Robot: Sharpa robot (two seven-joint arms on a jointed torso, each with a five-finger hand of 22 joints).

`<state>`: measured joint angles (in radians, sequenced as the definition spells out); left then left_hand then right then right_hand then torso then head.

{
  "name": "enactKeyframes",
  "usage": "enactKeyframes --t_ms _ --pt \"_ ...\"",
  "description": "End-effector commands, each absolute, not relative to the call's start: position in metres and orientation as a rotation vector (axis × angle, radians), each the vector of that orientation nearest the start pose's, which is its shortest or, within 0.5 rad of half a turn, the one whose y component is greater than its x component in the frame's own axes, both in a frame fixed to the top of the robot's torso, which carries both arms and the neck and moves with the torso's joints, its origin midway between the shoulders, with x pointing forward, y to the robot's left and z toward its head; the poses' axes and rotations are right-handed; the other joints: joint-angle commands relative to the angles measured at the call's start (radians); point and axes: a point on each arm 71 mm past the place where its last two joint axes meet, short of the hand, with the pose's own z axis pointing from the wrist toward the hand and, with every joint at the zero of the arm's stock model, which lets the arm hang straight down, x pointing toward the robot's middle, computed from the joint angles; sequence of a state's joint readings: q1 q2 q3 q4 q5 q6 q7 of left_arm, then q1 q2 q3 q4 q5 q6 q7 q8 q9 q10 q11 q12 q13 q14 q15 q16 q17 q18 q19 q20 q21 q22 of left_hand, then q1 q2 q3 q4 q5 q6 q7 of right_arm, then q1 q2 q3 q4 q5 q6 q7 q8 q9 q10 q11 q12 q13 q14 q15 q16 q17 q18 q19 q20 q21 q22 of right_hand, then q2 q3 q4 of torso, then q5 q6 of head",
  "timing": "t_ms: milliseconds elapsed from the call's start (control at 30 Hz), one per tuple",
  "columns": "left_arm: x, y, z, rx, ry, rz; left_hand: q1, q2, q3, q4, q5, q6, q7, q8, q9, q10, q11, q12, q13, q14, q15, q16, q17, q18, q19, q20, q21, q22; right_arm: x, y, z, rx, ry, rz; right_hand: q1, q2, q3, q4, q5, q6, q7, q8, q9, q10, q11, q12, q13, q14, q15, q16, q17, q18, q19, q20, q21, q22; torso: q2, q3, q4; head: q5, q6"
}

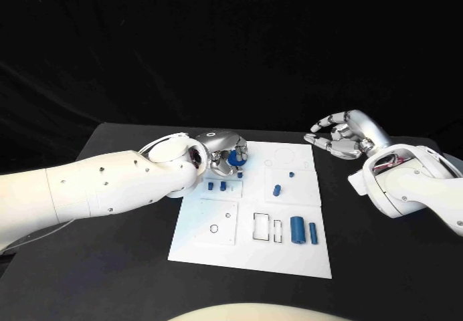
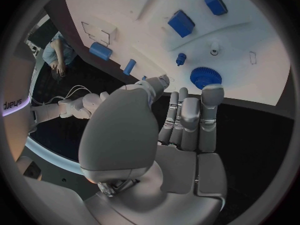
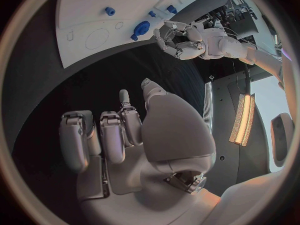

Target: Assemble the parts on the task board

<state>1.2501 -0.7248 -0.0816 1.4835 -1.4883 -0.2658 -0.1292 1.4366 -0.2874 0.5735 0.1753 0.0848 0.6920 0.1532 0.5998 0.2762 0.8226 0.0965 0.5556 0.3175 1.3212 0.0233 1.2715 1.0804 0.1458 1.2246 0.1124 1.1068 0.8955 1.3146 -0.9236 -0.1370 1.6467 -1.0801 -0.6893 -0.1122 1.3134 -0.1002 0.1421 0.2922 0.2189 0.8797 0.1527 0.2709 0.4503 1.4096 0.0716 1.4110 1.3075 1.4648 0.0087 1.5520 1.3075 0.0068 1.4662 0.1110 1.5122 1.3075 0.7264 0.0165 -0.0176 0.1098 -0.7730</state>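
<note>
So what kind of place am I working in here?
Most likely a robotics lab test bench: a black table against a dark backdrop, a white task board holding small blue parts, and cabling beside the table in the wrist views.

A black table point(image 1: 116, 267) stands before a black backdrop point(image 1: 231, 53).

A black bench point(image 1: 116, 267) is carrying the scene — its dark top is running out on every side of the one thing lying on it. That thing is the white task board point(image 1: 246, 257), lying flat near the middle of the bench — its long sides are running away from the robot.
</note>
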Motion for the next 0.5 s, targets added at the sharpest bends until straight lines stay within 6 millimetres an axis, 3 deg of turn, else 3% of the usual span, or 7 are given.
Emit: enactKeyframes --t_ms 33,100,500 --pt "0.4916 0.1469 -0.1862 0.381 1.752 -0.562 -0.008 -0.004 -0.005 0.0 -0.004 0.008 0.0 -0.006 -0.004 0.009 0.0 -0.005 -0.006 0.007 -0.001 0.009 0.005 -0.01 0.011 -0.001 0.014 0.018 0.4739 -0.221 -0.143 0.279 1.434 0.769 -0.001 0.005 -0.002 -0.002 0.004 -0.007 0.0 0.005 0.001 -0.004 -0.001 -0.006 0.078 0.089 -0.009 -0.006 0.193 0.01 0.066 -0.005 -0.003 0.222 0.001 -0.0005 -0.0015 0.0 0.001" --pt "0.4918 0.1457 -0.1877 0.389 1.77 -0.548 -0.012 -0.003 -0.011 0.003 -0.005 0.031 -0.001 -0.011 -0.011 0.025 -0.001 -0.01 -0.022 0.032 -0.002 0.037 0.023 -0.022 0.045 -0.003 0.064 0.084 0.4738 -0.2208 -0.1431 0.279 1.434 0.77 -0.001 0.005 -0.002 -0.002 0.004 -0.007 0.0 0.005 0.001 -0.004 -0.001 -0.006 0.078 0.089 -0.009 -0.006 0.193 0.01 0.066 -0.005 -0.003 0.222 0.001 -0.001 -0.0015 0.0 0.002" --pt "0.4934 0.1383 -0.1926 0.413 1.824 -0.515 -0.013 0.001 -0.011 0.008 -0.004 0.048 0.003 -0.021 -0.02 0.039 0.002 -0.014 -0.038 0.039 0.0 0.048 0.02 -0.025 0.052 -0.002 0.08 0.101 0.4736 -0.2199 -0.1432 0.278 1.434 0.772 -0.001 0.005 -0.002 -0.002 0.004 -0.007 0.0 0.005 0.001 -0.004 -0.001 -0.006 0.078 0.089 -0.009 -0.006 0.193 0.01 0.066 -0.005 -0.003 0.222 0.0 0.0009 -0.0008 0.0 -0.001"
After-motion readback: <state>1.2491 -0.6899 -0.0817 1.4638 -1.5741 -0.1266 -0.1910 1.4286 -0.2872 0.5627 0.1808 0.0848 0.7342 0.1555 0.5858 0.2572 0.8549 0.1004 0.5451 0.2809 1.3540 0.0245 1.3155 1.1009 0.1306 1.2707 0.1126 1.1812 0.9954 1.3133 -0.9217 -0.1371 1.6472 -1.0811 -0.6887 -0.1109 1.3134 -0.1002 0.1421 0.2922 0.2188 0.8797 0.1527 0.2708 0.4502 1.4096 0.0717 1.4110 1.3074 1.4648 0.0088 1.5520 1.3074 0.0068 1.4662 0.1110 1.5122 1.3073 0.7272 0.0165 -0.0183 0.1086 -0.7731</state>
